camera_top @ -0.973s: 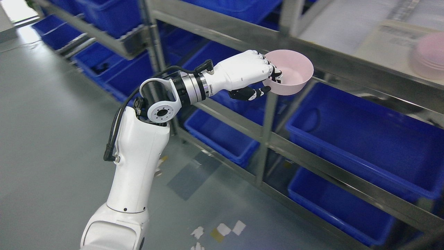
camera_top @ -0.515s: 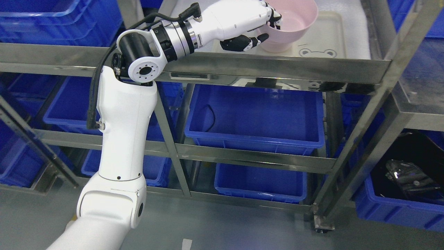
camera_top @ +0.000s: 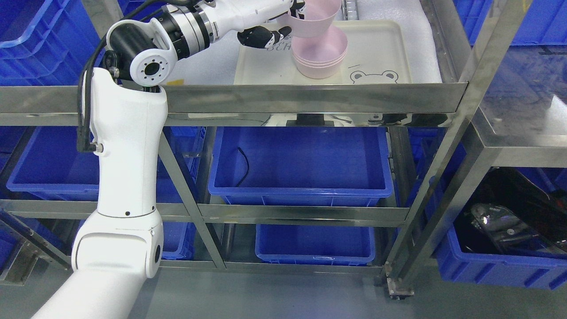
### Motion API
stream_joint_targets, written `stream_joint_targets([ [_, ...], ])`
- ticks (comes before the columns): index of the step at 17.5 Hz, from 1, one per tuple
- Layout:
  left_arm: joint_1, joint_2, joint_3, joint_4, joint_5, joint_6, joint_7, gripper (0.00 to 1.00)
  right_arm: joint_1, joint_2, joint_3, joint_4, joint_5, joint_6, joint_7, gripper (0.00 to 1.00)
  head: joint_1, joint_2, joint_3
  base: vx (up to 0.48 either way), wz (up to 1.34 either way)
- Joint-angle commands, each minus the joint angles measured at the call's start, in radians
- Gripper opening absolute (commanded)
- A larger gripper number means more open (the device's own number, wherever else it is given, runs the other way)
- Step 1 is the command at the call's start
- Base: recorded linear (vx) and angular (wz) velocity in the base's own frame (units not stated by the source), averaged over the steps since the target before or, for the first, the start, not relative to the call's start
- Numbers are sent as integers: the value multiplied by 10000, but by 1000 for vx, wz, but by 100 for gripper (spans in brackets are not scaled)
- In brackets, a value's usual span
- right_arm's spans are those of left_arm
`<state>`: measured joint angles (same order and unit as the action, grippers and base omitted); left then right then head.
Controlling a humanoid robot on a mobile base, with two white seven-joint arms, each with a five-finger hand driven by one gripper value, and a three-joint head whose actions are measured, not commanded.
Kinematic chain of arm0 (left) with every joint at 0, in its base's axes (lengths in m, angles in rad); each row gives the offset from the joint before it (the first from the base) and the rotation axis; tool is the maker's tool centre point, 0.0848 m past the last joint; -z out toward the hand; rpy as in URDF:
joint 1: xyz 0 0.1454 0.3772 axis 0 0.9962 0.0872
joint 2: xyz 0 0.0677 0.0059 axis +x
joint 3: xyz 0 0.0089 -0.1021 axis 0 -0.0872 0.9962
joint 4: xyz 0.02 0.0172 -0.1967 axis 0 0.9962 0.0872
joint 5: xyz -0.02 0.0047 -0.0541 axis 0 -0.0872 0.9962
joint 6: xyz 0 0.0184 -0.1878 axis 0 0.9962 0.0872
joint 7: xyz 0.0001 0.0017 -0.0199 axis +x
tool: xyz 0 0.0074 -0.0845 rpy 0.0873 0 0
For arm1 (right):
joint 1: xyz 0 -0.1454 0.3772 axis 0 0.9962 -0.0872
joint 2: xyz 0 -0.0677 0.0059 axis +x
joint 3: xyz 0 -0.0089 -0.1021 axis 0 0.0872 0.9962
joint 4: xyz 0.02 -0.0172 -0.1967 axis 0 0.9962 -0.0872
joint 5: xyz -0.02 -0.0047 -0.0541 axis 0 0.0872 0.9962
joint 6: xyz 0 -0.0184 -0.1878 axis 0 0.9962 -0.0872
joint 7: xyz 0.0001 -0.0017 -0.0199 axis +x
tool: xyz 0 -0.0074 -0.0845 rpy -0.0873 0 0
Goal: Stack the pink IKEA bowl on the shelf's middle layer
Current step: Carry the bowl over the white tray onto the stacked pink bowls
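Note:
My left hand (camera_top: 283, 20) reaches in over the steel shelf at the top of the head view and is shut on the rim of a pink bowl (camera_top: 316, 20). That bowl hangs tilted just above and slightly left of a stack of pink bowls (camera_top: 321, 55). The stack stands on a cream tray with a bear print (camera_top: 381, 48) on the shelf. The top of the held bowl and part of the hand are cut off by the picture's upper edge. My right arm does not show.
The shelf's steel front rail (camera_top: 310, 98) runs across below the tray. Blue bins (camera_top: 301, 164) fill the lower layers, with another (camera_top: 314, 243) beneath. A slanted steel post (camera_top: 469, 110) stands at the right. A bin with dark items (camera_top: 505, 226) sits at lower right.
The camera has swung, shifting the whole picture. My left hand carried the pink bowl from beside the shelf frame to over the tray, now above the stack of pink bowls.

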<state>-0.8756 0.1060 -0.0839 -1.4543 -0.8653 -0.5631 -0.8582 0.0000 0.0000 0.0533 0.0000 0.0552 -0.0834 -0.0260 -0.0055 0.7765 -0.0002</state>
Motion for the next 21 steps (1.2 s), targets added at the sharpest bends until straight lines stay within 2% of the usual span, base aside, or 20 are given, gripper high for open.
stream_joint_targets([
  [1,-34,-108,-508,1639,-106,-183,144,9,230,-175,4,-175,0,5,-1,100,0,0,0,62,0],
  [8,-400,-507,-1446,3098,-535,-183,758,9,230,-175,4,-175,0,5,-1,100,0,-2,0,56,0],
  [12,-525,-886,-1462,3253,-627,-305,789,10,230,-175,4,-175,0,5,-1,100,0,-2,0,52,0],
  [21,-891,-886,-1631,3237,-750,-413,499,10,230,-175,-12,-175,0,5,-1,100,0,-3,0,17,0],
])
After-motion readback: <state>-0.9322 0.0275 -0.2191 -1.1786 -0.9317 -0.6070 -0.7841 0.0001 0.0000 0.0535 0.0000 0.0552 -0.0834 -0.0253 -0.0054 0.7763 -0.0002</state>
